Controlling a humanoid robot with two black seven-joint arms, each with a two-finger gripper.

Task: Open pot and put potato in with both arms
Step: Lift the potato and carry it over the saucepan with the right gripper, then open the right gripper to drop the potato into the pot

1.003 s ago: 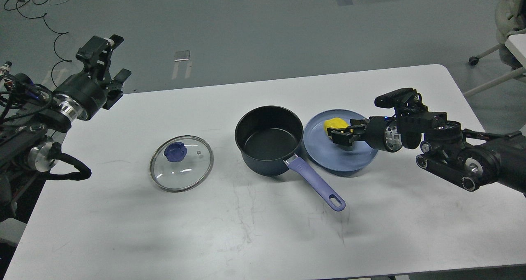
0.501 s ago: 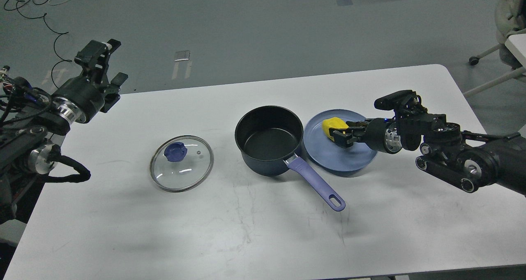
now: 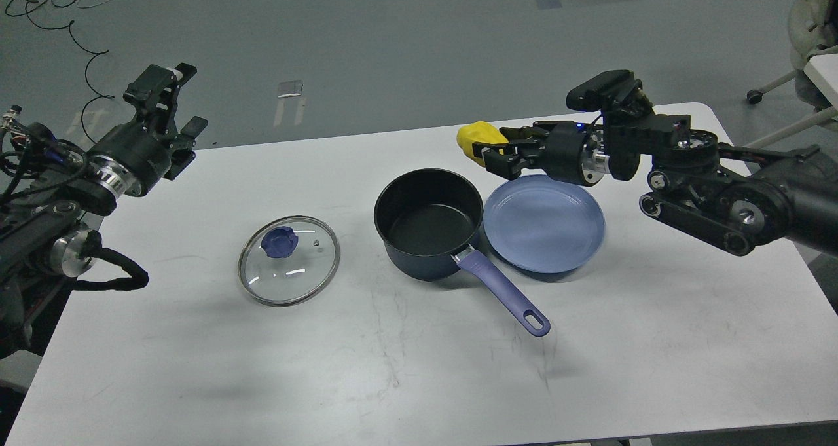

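Observation:
The dark pot (image 3: 429, 223) stands open in the middle of the white table, its purple handle (image 3: 504, 293) pointing toward the front right. Its glass lid (image 3: 289, 260) with a blue knob lies flat on the table to the left. My right gripper (image 3: 490, 150) is shut on the yellow potato (image 3: 478, 139) and holds it in the air above and behind the pot's right rim. The blue plate (image 3: 543, 224) to the right of the pot is bare. My left gripper (image 3: 171, 99) is open and empty, raised over the table's far left corner.
The white table (image 3: 419, 367) has a rounded far right corner. Cables lie on the floor at the far left. A chair leg and a second table corner (image 3: 821, 73) stand at the far right.
My right gripper has lifted the potato off the blue plate and carried it up and left toward the pot. The left arm has barely shifted.

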